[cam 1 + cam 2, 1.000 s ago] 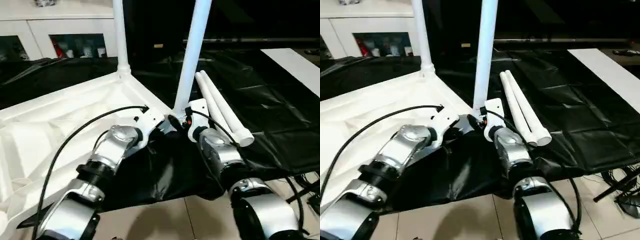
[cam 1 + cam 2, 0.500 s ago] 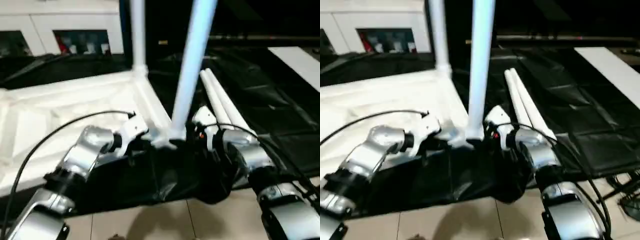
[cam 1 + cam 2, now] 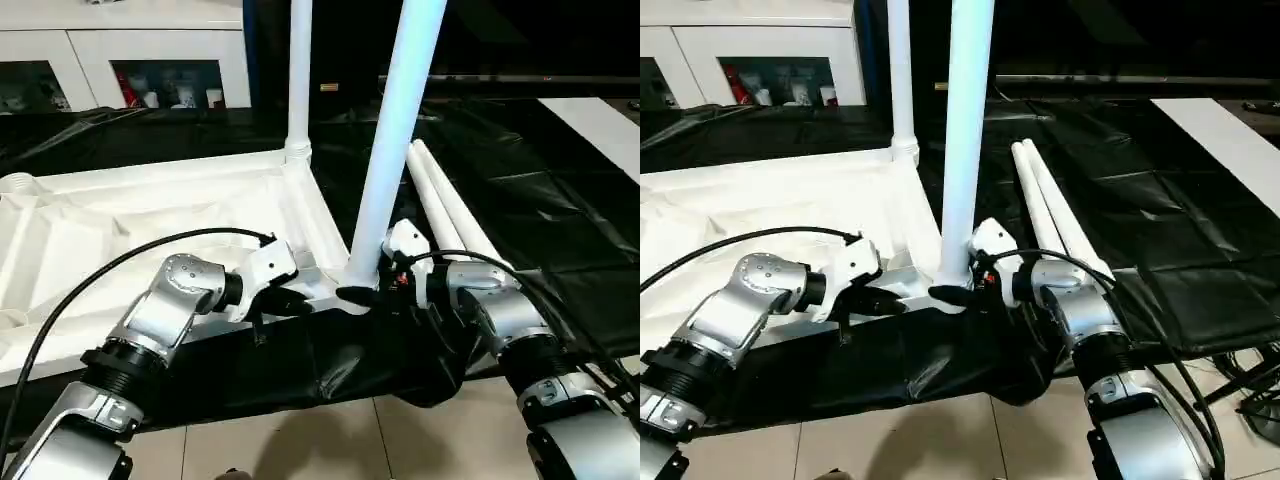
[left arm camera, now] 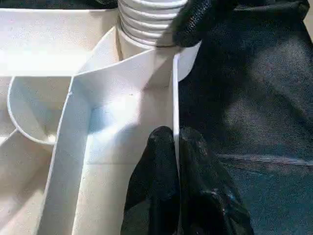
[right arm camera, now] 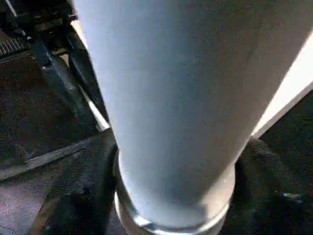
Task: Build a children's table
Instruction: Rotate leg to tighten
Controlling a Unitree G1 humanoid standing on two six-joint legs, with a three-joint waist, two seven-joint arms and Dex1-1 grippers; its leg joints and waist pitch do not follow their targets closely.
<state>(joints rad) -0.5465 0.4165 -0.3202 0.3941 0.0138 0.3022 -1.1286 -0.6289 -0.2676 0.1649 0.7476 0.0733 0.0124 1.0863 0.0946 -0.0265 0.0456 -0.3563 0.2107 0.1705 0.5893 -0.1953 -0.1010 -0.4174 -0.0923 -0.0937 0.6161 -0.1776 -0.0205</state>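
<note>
The children's table's white tabletop (image 3: 120, 230) lies upside down on the black cloth, ribs up. One leg (image 3: 300, 80) stands upright in the far corner socket. A second leg (image 3: 395, 150) stands in the near corner socket. My right gripper (image 3: 375, 292) reaches in from the right, and its black fingers (image 5: 90, 191) press on both sides of this leg's flared base. My left gripper (image 4: 175, 142) is shut on the thin rim wall of the tabletop just beside that socket. Two loose legs (image 3: 445, 210) lie side by side on the cloth to the right.
The black cloth-covered work table (image 3: 560, 220) stretches right and back, and its front edge drops to the tiled floor (image 3: 300, 440) below my forearms. A white cabinet (image 3: 130, 60) stands behind. A white board (image 3: 600, 120) lies at the far right.
The camera has shifted. My right gripper has closed in around the near leg's base and its forearm has swung to the right. My left gripper has kept its pinch on the rim.
</note>
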